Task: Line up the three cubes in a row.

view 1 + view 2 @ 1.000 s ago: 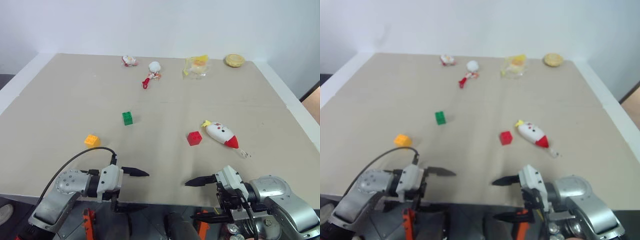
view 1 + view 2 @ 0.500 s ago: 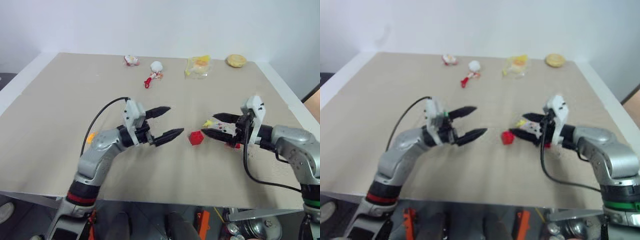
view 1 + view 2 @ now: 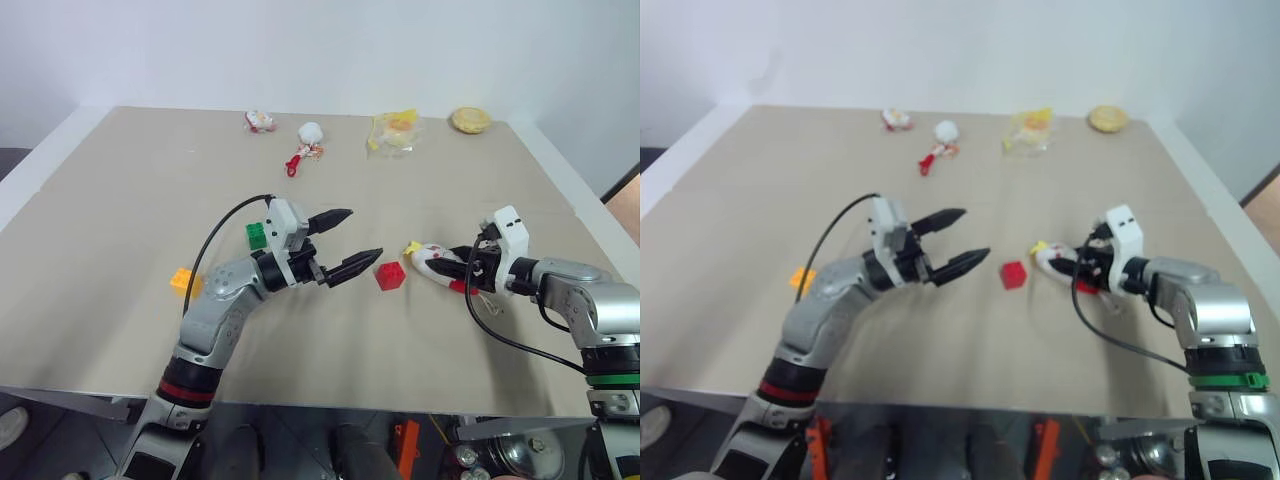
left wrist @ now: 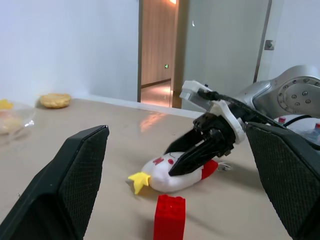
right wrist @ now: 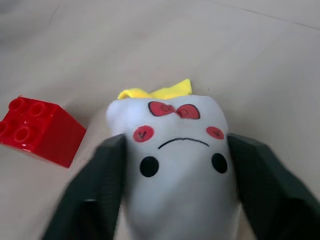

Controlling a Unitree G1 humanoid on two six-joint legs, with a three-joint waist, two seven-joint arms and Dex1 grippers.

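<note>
The red cube [image 3: 390, 276] sits studs-up on the table's middle right, also seen in the left wrist view [image 4: 169, 217]. My left gripper [image 3: 362, 236] hovers open just left of it, fingers pointing right. The green cube [image 3: 256, 235] is partly hidden behind that wrist. Further left lies the orange-yellow cube [image 3: 181, 280]. My right gripper [image 3: 447, 264] straddles the white-and-red rocket toy [image 3: 425, 258], right of the red cube. In the right wrist view its fingers [image 5: 100, 190] lie against both sides of the toy [image 5: 175, 165].
Along the table's far edge lie small trinkets [image 3: 259, 121], a white ball with a red piece [image 3: 308, 135], a clear bag holding something yellow [image 3: 394, 133] and a round yellow item [image 3: 469, 120]. The table's front edge [image 3: 300, 400] runs just below both arms.
Both arms reached from the front edge out over the table. The left gripper came up beside the red cube. The right gripper reached the rocket toy and narrowed around it.
</note>
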